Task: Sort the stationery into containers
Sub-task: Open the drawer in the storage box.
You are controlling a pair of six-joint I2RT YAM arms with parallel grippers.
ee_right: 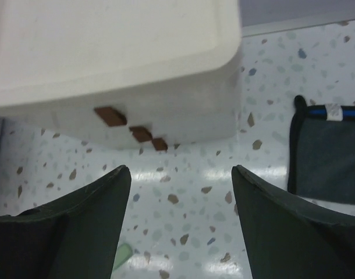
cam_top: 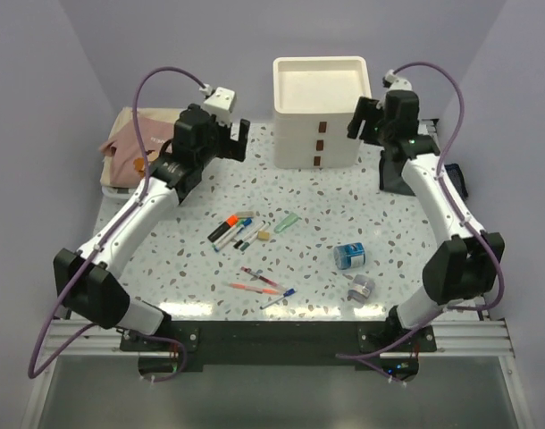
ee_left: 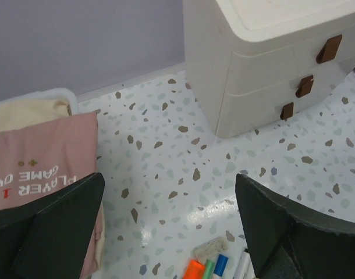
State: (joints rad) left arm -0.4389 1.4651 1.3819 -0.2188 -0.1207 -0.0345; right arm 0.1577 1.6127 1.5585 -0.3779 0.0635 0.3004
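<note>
Cream-white plastic forms the boxy three-drawer unit (cam_top: pixel 319 112), which stands at the far middle of the speckled terrazzo table (cam_top: pixel 389 223), its three small brown handles facing the arms; the drawers look shut in the left wrist view. To its left the left gripper (cam_top: pixel 235 140) hangs above the table with its fingers spread wide and holding nothing; a pink fabric bag (cam_top: pixel 134 143) with printed lettering lies at the table's far left edge, just beside that arm. The right gripper (ee_right: pixel 180 221) hovers close to the unit's right front corner, its fingers apart with only table between them; the flat dark navy zip pouch (ee_right: pixel 329 157) lies on the table to its right (partly hidden behind the arm in the overhead view). Near the middle of the table the orange, blue, black and green markers (cam_top: pixel 235 229) lie bunched together, with the pale-green highlighter (cam_top: pixel 287 222) just beside them; the thin red and blue pens (cam_top: pixel 259 282) lie nearer the arm bases; the small blue roll (cam_top: pixel 349 256) and the small grey roll (cam_top: pixel 361 287) sit near each other to the right.
</note>
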